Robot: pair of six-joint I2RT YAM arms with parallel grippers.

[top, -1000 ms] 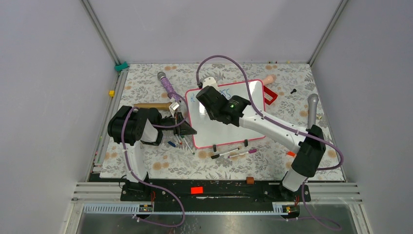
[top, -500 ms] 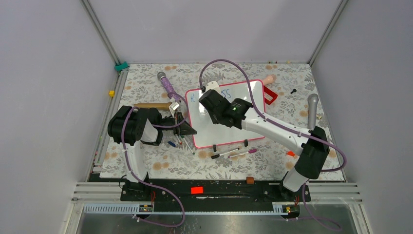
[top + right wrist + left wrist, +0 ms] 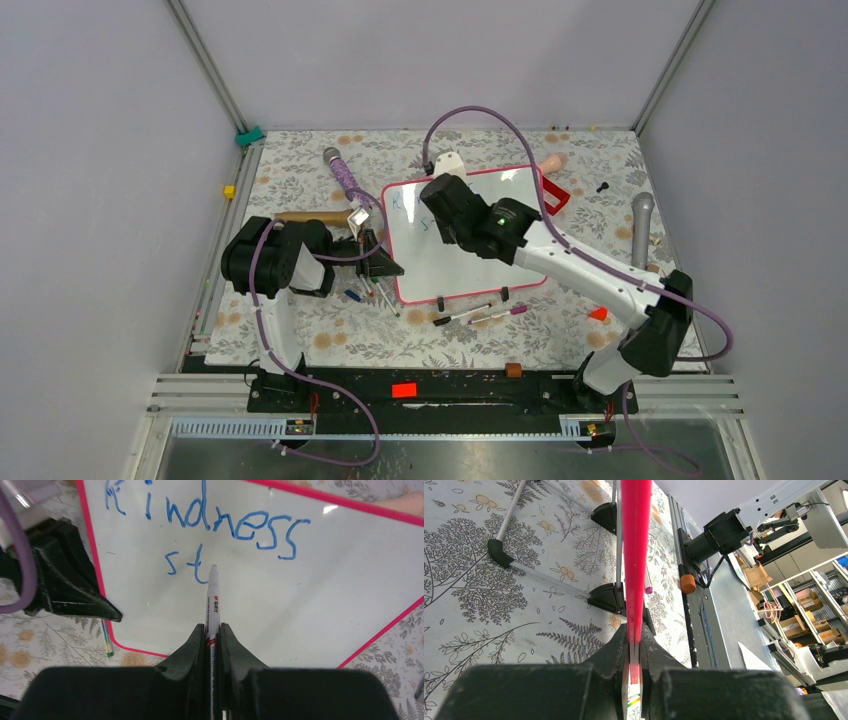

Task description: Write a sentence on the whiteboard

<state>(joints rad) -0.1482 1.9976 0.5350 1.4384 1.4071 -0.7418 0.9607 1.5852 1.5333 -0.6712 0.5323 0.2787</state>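
Observation:
The whiteboard, glossy white with a pink-red rim, lies in the middle of the table and also fills the right wrist view. Blue writing on it reads "kindness" with "st" below. My right gripper is shut on a white marker whose tip is held above the board just right of the "t". In the top view the right gripper hovers over the board's upper left part. My left gripper is shut on the board's left rim; in the top view it sits at that edge.
Loose pens lie in front of the board's near edge and by its left corner. A purple-handled tool, a wooden stick, a red piece and a grey microphone lie around the board.
My right arm has moved up a little and slightly right, carrying the marker. The left gripper and the board have not moved.

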